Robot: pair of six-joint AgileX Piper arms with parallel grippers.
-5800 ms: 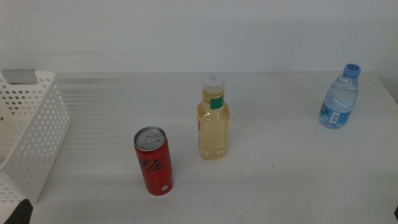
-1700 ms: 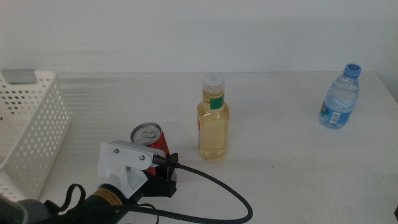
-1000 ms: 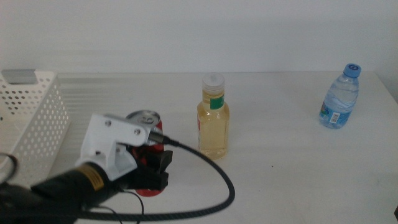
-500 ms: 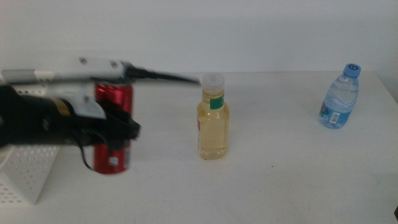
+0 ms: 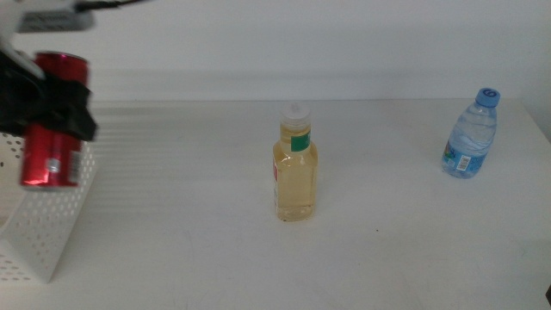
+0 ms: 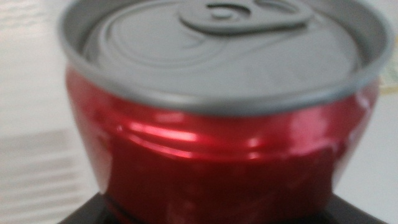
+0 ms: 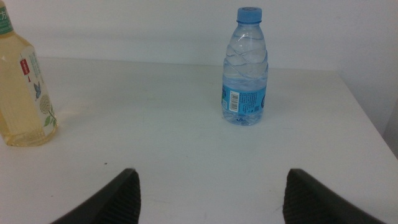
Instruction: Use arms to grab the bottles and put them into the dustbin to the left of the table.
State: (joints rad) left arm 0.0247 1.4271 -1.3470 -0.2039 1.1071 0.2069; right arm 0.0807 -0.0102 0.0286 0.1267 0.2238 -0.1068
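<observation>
the red soda can [image 5: 52, 120] is pinched by the left gripper [image 5: 60, 108] and held in the air above the white dustbin [image 5: 47, 220] at the table's [image 5: 396, 232] left edge. the yellow-liquid bottle [image 5: 295, 164] is stood mid-table, the blue-capped water bottle [image 5: 471, 134] far right. the right gripper [image 7: 208, 193] is kept spread wide, low over the table, well short of the water bottle.

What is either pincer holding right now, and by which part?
The left pincer holds the red can by its side wall, over the dustbin. The right pincer holds nothing.
</observation>
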